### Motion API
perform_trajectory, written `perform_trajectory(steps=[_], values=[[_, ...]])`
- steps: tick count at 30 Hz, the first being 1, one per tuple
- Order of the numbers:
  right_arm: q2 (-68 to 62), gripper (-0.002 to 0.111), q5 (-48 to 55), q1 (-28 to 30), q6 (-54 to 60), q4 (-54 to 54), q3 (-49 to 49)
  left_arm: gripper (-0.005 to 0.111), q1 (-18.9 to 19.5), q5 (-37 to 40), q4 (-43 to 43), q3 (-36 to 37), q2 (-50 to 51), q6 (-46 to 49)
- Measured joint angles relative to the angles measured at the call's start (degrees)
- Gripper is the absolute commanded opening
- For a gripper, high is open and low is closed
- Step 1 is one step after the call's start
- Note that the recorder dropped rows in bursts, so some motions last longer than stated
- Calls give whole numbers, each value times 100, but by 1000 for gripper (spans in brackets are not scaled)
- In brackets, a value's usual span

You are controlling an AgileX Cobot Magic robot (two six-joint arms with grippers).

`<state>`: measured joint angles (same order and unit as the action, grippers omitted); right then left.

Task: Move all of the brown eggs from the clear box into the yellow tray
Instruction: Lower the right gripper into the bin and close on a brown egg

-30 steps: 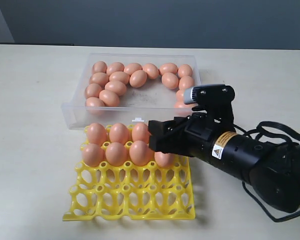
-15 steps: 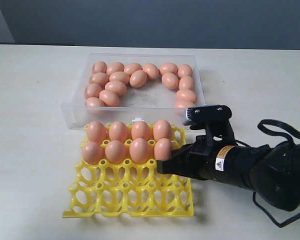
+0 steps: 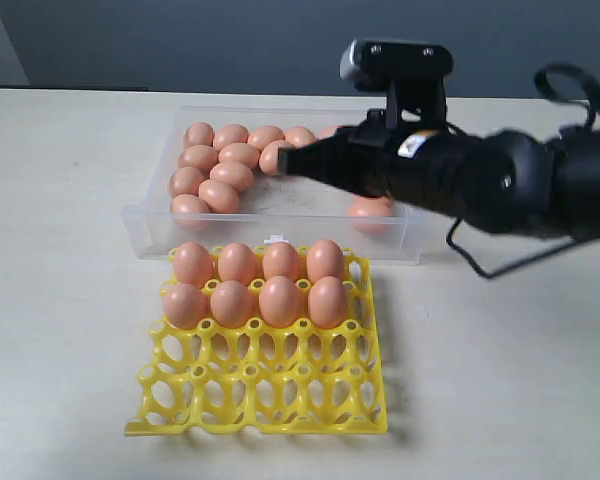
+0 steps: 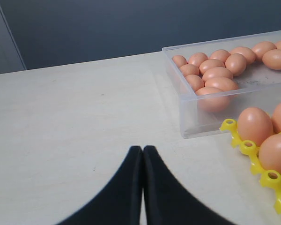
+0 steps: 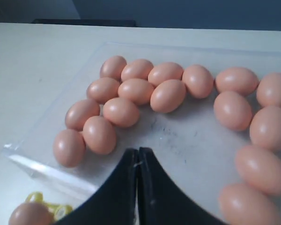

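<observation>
The right gripper (image 3: 286, 160) is held over the clear box (image 3: 230, 226), fingers pressed together on nothing; the left gripper (image 4: 143, 150) is likewise closed and empty. Eight brown eggs (image 3: 260, 285) are seated in the yellow tray's (image 3: 260, 395) two rows nearest the box, and the rest are seen lying inside the box.

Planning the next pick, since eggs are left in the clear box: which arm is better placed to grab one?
Right. The right gripper hangs shut and empty over the clear box, tip near the loose brown eggs. The left gripper sits shut above the table, outside the box.
</observation>
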<state>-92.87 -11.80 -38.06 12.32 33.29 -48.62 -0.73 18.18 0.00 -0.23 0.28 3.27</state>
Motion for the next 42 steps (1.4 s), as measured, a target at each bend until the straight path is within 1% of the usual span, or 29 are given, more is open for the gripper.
perform_trajectory(steps=[1, 3, 4, 5, 7, 8, 9, 14, 18, 21, 24, 31, 41, 42], values=[[-148, 4, 299, 136, 97, 37, -333, 0, 0, 0, 0, 0, 0, 0], [-474, 16, 991, 466, 288, -74, -1041, 0, 0, 0, 0, 0, 0, 0], [-610, 23, 1319, 583, 344, -190, -1336, 0, 0, 0, 0, 0, 0, 0], [-752, 35, 1666, 715, 370, -317, -1637, 0, 0, 0, 0, 0, 0, 0], [-1120, 51, 2520, 928, 418, -652, -2385, 0, 0, 0, 0, 0, 0, 0], [-1305, 56, 2876, 1003, 443, -806, -2730, 0, 0, 0, 0, 0, 0, 0], [-1494, 58, 3172, 1061, 452, -951, -3055, 0, 0, 0, 0, 0, 0, 0], [-2427, 58, 4320, 1232, 429, -1358, -4459, 0, 0, 0, 0, 0, 0, 0], [-3181, 58, 5112, 1337, 117, -1948, -5389, 0, 0, 0, 0, 0, 0, 0], [-3617, 58, 5589, 1365, -88, -2610, -5951, 0, 0, 0, 0, 0, 0, 0], [-3952, 58, 5894, 1378, -227, -2972, -6351, 0, 0, 0, 0, 0, 0, 0], [-4476, 58, 6096, 1378, -310, -3217, -6838, 0, 0, 0, 0, 0, 0, 0], [-4845, 58, 6133, 1378, -314, -3280, -6918, 0, 0, 0, 0, 0, 0, 0], [-4853, 56, 6133, 1378, -314, -3280, -6918, 0, 0, 0, 0, 0, 0, 0]])
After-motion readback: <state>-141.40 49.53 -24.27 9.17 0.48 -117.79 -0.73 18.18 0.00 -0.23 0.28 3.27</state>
